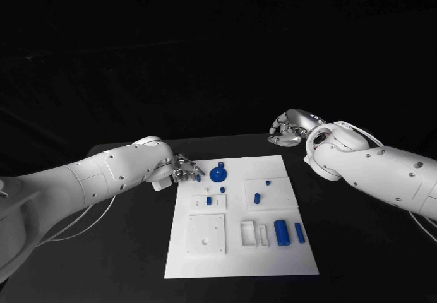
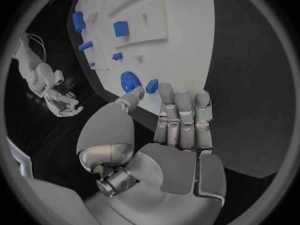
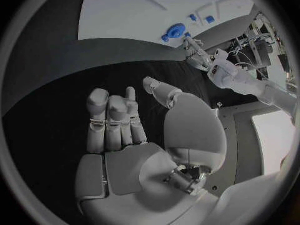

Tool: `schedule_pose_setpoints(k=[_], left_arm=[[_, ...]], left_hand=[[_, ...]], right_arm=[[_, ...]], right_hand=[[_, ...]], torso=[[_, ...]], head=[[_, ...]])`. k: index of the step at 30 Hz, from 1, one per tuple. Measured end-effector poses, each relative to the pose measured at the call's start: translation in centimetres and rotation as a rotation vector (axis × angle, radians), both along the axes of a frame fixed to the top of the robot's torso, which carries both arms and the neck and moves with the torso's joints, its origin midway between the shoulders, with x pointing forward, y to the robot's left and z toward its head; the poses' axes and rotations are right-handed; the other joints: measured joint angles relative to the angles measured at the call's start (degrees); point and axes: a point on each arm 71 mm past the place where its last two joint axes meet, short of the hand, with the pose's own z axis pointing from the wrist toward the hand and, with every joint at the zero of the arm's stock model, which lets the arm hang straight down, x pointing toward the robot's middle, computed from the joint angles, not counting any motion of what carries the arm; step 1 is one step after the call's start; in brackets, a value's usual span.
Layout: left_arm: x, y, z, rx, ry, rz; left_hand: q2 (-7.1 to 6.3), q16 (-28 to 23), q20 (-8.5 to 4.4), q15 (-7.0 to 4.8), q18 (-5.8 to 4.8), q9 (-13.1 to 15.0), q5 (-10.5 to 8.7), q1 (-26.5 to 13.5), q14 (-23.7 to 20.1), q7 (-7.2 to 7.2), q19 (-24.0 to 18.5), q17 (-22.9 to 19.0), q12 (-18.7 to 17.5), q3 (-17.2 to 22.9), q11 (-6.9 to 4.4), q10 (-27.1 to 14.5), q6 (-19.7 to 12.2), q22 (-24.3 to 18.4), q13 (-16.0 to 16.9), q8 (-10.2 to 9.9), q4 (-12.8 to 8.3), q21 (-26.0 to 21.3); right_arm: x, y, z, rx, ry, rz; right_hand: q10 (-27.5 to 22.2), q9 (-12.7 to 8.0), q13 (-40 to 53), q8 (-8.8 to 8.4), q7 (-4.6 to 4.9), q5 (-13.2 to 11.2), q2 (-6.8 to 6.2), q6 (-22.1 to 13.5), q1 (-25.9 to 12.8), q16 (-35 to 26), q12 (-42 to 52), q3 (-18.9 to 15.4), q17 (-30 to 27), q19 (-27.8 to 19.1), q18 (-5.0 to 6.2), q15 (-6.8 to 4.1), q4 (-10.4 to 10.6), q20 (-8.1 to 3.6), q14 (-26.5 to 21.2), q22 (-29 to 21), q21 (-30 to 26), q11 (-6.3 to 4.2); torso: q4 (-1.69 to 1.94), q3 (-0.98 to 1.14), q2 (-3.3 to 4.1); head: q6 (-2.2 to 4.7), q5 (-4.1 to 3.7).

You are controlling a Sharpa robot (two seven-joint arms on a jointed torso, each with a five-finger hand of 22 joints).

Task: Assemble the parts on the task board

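A white task board (image 1: 239, 252) lies in the middle of the black table (image 1: 364, 252), flanked by the robot's two white arms. The left hand (image 1: 182, 169) hovers at the board's far left corner, its fingers (image 2: 184, 112) held side by side and stretched toward the board, the thumb set apart; it holds nothing, and its fingertips sit just beside a small blue peg (image 1: 199, 178) at the board's edge. Just past that peg stands a round blue gear (image 1: 218, 174), the largest of the blue parts near the far edge. Toward the board's centre a small blue block (image 1: 208, 201) rests in a raised white fixture, and two short blue pieces (image 1: 257, 197) lie on a raised panel on the board's right half. Nearer the robot, a thick blue cylinder (image 1: 282, 232) and a slimmer blue pin (image 1: 299, 231) lie side by side, close to the right edge. The right hand (image 1: 290, 131) is off the board, well apart from every part, above the bare table beyond the far right corner; its fingers (image 3: 109, 117) are loosely curled together and empty, the thumb standing apart.
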Motion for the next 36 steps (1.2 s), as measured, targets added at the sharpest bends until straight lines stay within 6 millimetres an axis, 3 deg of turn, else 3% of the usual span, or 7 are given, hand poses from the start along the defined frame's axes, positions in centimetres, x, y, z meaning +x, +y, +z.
schedule_pose_setpoints(k=[13,21,24,30,33,34,36], left_arm=[[-0.04,-0.11,-0.08,-0.008,0.007,-0.009],[-0.02,-0.17,-0.03,-0.015,0.006,-0.013],[-0.03,-0.19,-0.05,-0.016,0.007,-0.014],[-0.11,-0.2,-0.12,-0.019,0.007,-0.018],[-0.25,-0.13,-0.17,-0.022,0.005,-0.019],[-0.31,-0.08,-0.18,-0.024,0.005,-0.019],[-0.41,0.01,-0.18,-0.026,0.001,-0.018]], left_hand=[[3.41,0.2,0.21,0.08,0.0,-1.1,0.0,2.1,-0.1,-0.09,-0.2,-0.4,0.0,-0.4,-0.2,-0.2,-0.1,-0.1,0.1,0.6,-3.7,0.0],[7.33,0.6,0.0,0.19,0.0,-1.7,0.0,4.7,-0.2,-0.07,-0.4,-0.7,0.0,0.6,-0.2,-0.2,0.2,-0.1,0.1,1.5,-8.3,0.4],[7.84,0.6,0.0,0.19,0.0,-1.8,0.0,4.7,-0.2,-0.15,-0.4,-0.8,0.0,0.8,-0.2,-0.2,0.5,-0.2,0.1,1.6,-9.2,0.4],[9.61,1.3,0.0,0.08,0.0,-2.1,-0.12,4.3,0.0,-1.58,-0.4,-0.9,0.0,1.2,-1.19,0.9,3.5,-0.3,0.1,3.6,-11.8,0.9],[10.03,1.9,-0.01,-0.34,0.0,-2.3,-0.1,3.9,0.8,-2.31,0.3,-0.9,0.4,1.4,-1.49,2.6,5.3,-0.4,0.1,3.6,-12.8,0.9],[10.08,2.2,-0.12,-0.32,0.0,-4.0,0.19,3.8,0.8,-2.51,0.8,-0.9,0.5,1.6,-1.74,3.2,5.7,-0.5,0.2,3.6,-13.0,0.9],[10.2,2.5,-0.33,-0.35,0.0,-4.8,2.25,3.7,1.4,-2.51,1.6,-0.9,0.5,1.9,-1.95,3.9,6.3,-0.6,0.3,3.6,-13.4,0.9]], right_arm=[[0.0,0.06,0.0,0.0,0.0,0.001],[0.01,0.06,0.0,0.0,0.0,0.001],[0.01,0.08,0.0,0.0,0.0,0.001],[0.01,0.07,-0.01,0.0,0.0,0.001],[0.01,0.07,-0.01,0.0,0.0,0.001],[0.02,0.07,-0.01,0.0,0.0,0.001],[0.02,0.05,-0.01,0.0,0.0,0.001]], right_hand=[[0.0,0.0,0.0,0.0,0.0,0.0,0.0,0.0,0.0,0.0,0.0,0.0,0.0,0.0,0.0,0.0,0.0,0.0,0.0,0.0,-0.2,0.0],[0.0,0.0,0.0,0.0,-0.01,0.0,0.0,0.0,0.0,0.0,0.0,0.0,0.0,-0.1,0.0,0.02,0.0,-0.11,0.0,0.0,-0.2,0.0],[0.0,0.0,0.0,0.0,-0.01,0.0,0.0,0.0,0.0,0.0,0.0,0.0,0.0,-0.1,0.0,0.03,0.0,-0.1,0.0,0.0,-0.2,0.0],[0.0,0.0,0.0,0.0,-0.02,0.0,0.0,0.0,0.0,0.0,0.0,-0.2,0.0,-0.2,0.01,0.04,0.2,-0.03,0.0,0.0,-0.2,0.0],[0.0,0.0,0.0,0.0,-0.03,0.0,0.0,0.0,0.0,0.0,0.0,-0.2,0.0,-0.2,0.0,0.04,0.2,-0.03,0.0,0.0,-0.2,0.0],[0.0,0.0,0.0,0.0,-0.03,0.0,0.0,0.0,0.0,0.0,0.0,-0.2,0.0,-0.2,0.0,0.04,0.2,-0.03,0.0,0.0,-0.2,0.0],[0.0,0.0,0.0,0.0,-0.03,0.0,0.0,0.0,0.0,0.0,0.0,-0.2,0.0,-0.2,0.0,0.04,0.2,-0.03,0.0,0.0,-0.2,0.0]], torso=[[0.02,0.04,-0.06],[0.03,0.04,-0.06],[0.03,0.04,-0.05],[0.03,0.04,-0.05],[0.03,0.03,-0.05],[0.03,0.03,-0.05],[0.02,0.03,-0.05]], head=[[-0.04,-0.03],[0.0,-0.03],[0.01,-0.02],[-0.04,-0.02],[-0.05,-0.02],[-0.06,-0.02],[-0.07,-0.02]])
